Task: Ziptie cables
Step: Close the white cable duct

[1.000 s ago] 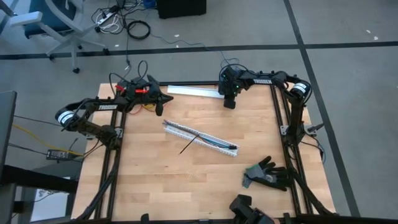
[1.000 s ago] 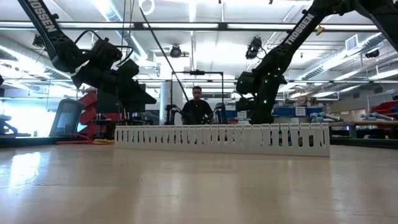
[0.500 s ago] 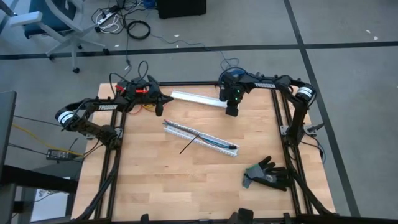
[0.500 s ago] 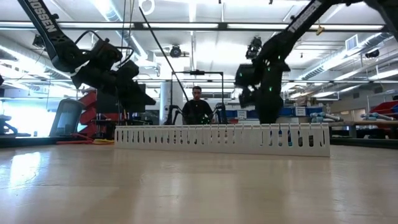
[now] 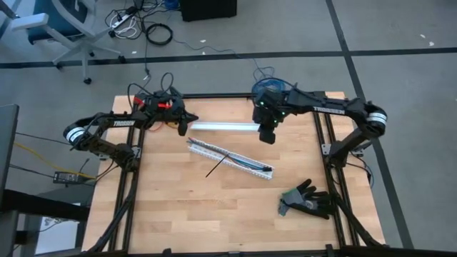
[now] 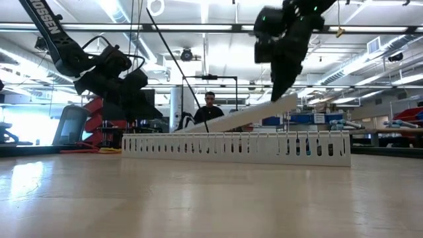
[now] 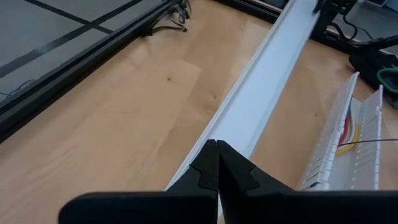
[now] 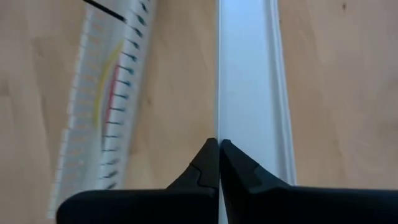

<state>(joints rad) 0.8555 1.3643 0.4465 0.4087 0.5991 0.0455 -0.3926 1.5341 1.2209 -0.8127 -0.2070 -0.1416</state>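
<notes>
One gripper is closed on one long white duct cover (image 5: 221, 126), at one end. The right gripper (image 5: 265, 135), at upper centre of the high view, is pinched fully shut on the cover's right end, which is raised off the table (image 5: 235, 207) in the low view, so the cover (image 6: 244, 116) is tilted. The left gripper (image 5: 184, 127), at upper left, is shut and empty above the cover's left end. The cables (image 5: 246, 164) are laid inside the white slotted duct (image 5: 207, 149), which lies diagonally at the table's centre, below the cover in the frame. The ziptie (image 5: 218, 164) is laid across that duct, its free end up in the air. A black glove (image 5: 307, 199) is seen at lower right.
</notes>
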